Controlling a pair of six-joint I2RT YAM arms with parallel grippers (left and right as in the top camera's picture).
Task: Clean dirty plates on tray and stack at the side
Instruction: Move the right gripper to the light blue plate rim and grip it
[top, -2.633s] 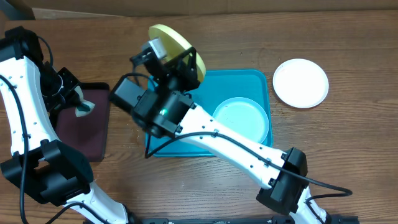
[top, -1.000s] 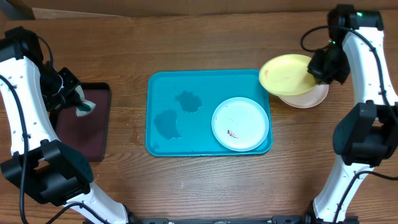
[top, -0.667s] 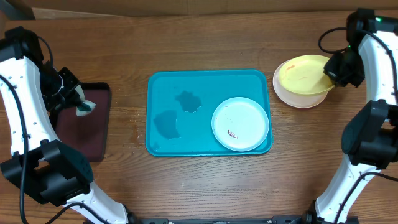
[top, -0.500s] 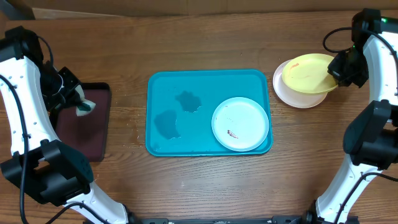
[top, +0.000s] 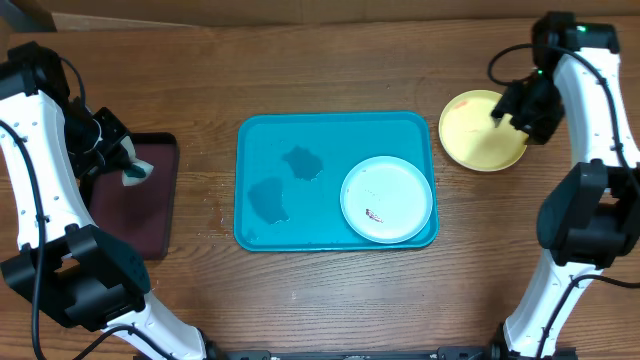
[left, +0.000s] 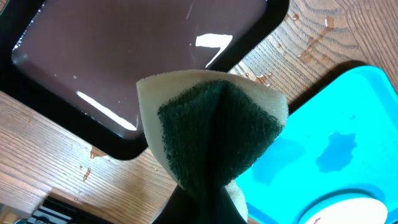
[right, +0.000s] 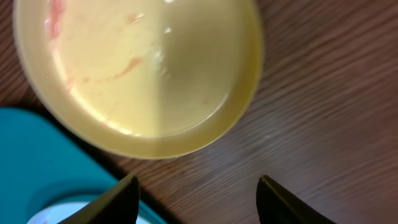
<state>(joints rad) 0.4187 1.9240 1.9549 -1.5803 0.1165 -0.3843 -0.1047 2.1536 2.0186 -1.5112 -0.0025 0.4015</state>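
Overhead and wrist views, stacking stage. The yellow-green plate (top: 483, 131) lies stacked on another plate to the right of the turquoise tray (top: 300, 130), just beside its far-right corner and not touching it. The right claw (right: 198, 183) is released: in the right wrist view its two fingers stand spread with only bare wood between them, just off the plate's rim. Faint pink streaks show on the yellow-green plate's face (right: 143, 68), so its cleaning is, by judgement, only partial.

The white plate (top: 387, 198) rests inside the tray at its near-right corner, with a small red-brown smear (top: 372, 214) near its front edge. Wet patches (top: 300, 162) mark the tray floor. The left claw (top: 125, 165) is clenched on a folded sponge (left: 211, 130) and hovers over the edge of the maroon tray (left: 124, 56).

For a clean step, the right claw should rise straight off, so that no finger catches the rim and shifts the set-down plate. It should then approach the white plate at an exposed rim section, away from the tray wall. A firm pinch is advisable, since the wet plastic is likely slippery.
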